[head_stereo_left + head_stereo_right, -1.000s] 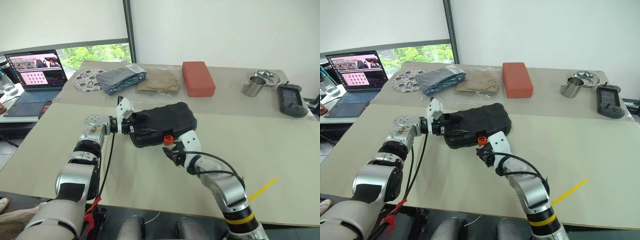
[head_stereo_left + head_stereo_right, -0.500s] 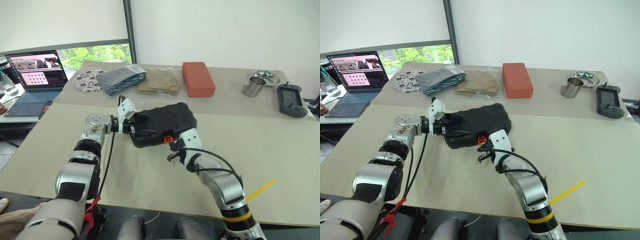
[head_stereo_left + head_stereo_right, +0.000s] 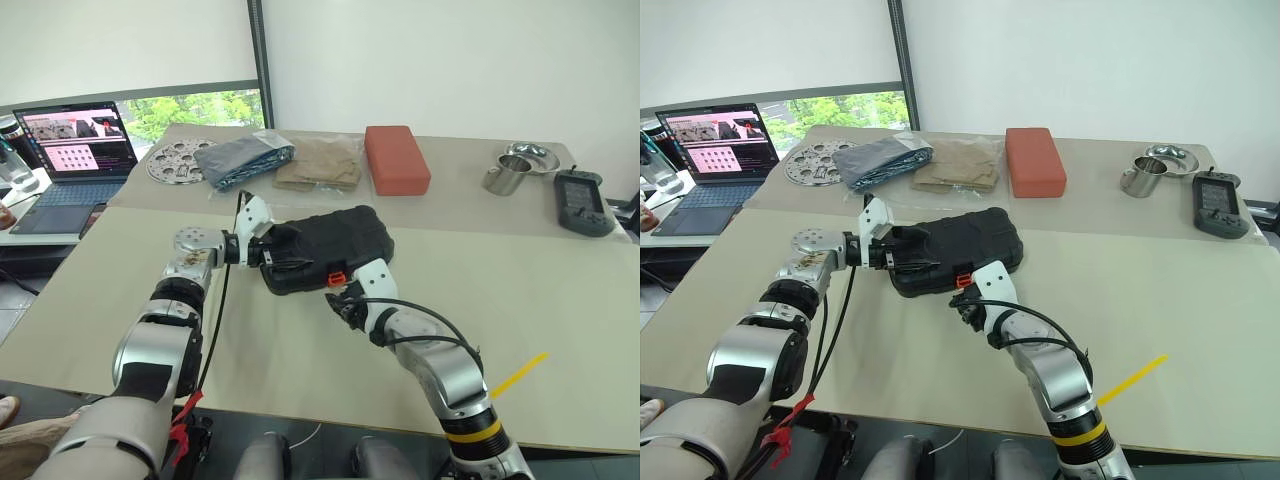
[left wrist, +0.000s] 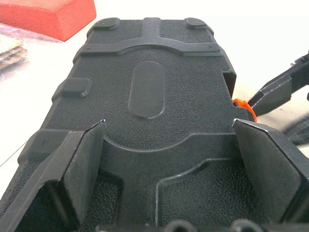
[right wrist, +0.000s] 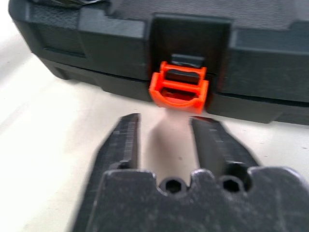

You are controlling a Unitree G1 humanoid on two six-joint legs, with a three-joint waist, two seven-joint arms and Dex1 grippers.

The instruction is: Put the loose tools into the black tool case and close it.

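Now, from the left eye view, the black tool case [image 3: 322,246] lies shut on the beige table [image 3: 560,290], lid down, with no loose tools on the tabletop around it. Its orange latch [image 3: 337,277] faces the robot on the near edge. The right gripper [image 3: 347,302] sits just short of that latch; half a second ago its fingers were pinched together close by the latch, and they have since parted again. By my reading, the latch is still being worked and the closing is not yet finished.

From the right eye view, the left gripper [image 3: 902,250] reaches in over the case's left end, well apart from the red-orange block [image 3: 1034,158] and the steel cup [image 3: 1139,176] at the table's far side.

Through the left wrist view, the left gripper's two fingers [image 4: 72,169] spread wide across the textured lid, holding nothing, seemingly steadying the case.

Through the right wrist view, the right gripper's fingers [image 5: 120,145] stand partly open and empty, the latch directly ahead between them, hanging loose, not touched.
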